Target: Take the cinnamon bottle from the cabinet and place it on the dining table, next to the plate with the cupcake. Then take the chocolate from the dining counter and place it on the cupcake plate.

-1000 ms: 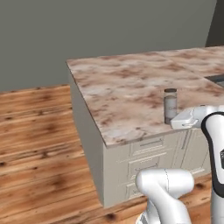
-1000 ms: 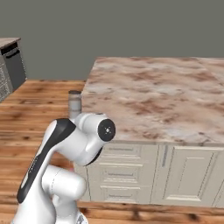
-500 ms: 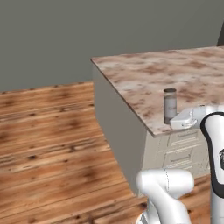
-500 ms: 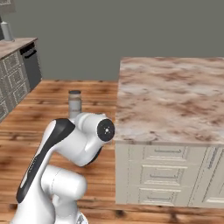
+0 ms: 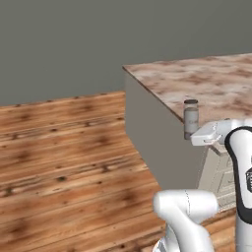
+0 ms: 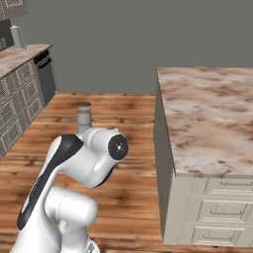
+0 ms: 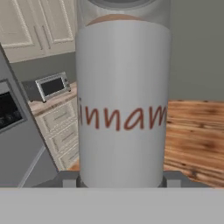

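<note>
Base has swung left — table [image 5: 206, 83] now sits farther right. Gripper [image 5: 197, 139] still clamps the bottle [image 5: 191, 118] upright. Bottle fetched; placing it, then the chocolate step — both remain.

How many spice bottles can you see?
1. The cinnamon bottle stands upright in the gripper, out in front of the marble dining table. A grey canister sits on the far counter; others may be hidden.

Robot arm [image 6: 84, 163]: white, jointed.
Smooth rounded white shells are covering each link; a dark band is running along one link, a dark round cap with a small centre mark is showing at a joint, and dark markings are showing on another link.
</note>
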You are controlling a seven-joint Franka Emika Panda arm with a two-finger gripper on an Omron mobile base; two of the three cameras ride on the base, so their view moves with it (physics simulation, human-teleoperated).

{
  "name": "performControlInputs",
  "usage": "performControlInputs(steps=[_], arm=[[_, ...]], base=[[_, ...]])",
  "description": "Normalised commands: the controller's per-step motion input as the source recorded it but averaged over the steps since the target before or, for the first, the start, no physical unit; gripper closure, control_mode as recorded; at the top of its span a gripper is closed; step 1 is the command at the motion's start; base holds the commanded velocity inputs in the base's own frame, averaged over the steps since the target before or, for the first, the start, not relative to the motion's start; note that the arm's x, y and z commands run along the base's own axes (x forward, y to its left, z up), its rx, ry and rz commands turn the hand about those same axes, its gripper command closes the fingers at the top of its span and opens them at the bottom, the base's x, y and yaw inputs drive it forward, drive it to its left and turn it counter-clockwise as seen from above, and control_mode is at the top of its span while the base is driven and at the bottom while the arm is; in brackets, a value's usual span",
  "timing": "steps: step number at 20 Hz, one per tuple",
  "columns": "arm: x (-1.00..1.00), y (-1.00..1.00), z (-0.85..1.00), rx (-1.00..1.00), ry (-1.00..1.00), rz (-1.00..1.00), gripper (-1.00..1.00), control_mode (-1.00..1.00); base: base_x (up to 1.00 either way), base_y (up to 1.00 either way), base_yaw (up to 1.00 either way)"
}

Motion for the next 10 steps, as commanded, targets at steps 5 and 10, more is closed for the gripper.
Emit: performControlInputs(steps=[5,10], arm=[[0.00,0.00,0.00,0.00,0.00,0.00,1.00,1.00],[0.00,0.00,0.00,0.00,0.00,0.00,1.00,1.00]], base=[[0.66,0.64,-0.09],[0.71,0.58,-0.02]])
